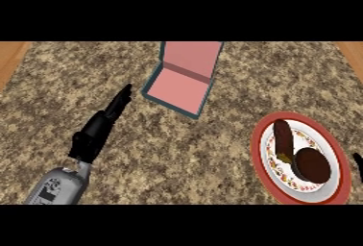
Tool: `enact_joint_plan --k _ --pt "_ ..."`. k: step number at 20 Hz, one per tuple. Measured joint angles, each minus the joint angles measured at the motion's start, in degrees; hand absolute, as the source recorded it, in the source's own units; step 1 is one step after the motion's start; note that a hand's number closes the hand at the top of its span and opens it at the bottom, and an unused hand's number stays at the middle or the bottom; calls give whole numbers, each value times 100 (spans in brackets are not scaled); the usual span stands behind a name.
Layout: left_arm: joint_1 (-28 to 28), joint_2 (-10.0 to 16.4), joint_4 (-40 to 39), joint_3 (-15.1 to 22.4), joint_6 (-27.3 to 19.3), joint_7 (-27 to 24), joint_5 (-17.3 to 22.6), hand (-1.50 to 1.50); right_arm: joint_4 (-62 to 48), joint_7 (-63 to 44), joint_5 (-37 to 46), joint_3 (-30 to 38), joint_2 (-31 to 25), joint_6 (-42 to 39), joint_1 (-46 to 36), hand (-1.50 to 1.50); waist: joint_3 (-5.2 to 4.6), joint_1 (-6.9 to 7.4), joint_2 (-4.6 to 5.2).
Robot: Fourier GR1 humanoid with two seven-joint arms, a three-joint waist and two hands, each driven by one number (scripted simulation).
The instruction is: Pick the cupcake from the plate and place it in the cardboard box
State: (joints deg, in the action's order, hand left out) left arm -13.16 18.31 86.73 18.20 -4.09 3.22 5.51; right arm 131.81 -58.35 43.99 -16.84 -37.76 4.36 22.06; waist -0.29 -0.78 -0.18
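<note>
Plainly the dark brown cupcake (310, 164) lies beside our right hand (358, 168), state untellable; our left hand (99, 127) hangs open, empty.

Here's the counter (212, 158), a speckled stone top in browns, tans and dark flecks, running right across the view. Up in the far left corner, a wedge of orange-brown wood (10, 57) shows beside the stone. There's a matching wood strip (352, 50) at the far right corner, possibly floor or edging, hard to call from here.
</note>
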Motion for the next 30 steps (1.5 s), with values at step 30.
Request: enact_joint_plan --k 30 --pt "235 -706 222 -621 661 189 -727 0 -1941 545 459 824 1707 -973 -1190 -150 28 69 14"
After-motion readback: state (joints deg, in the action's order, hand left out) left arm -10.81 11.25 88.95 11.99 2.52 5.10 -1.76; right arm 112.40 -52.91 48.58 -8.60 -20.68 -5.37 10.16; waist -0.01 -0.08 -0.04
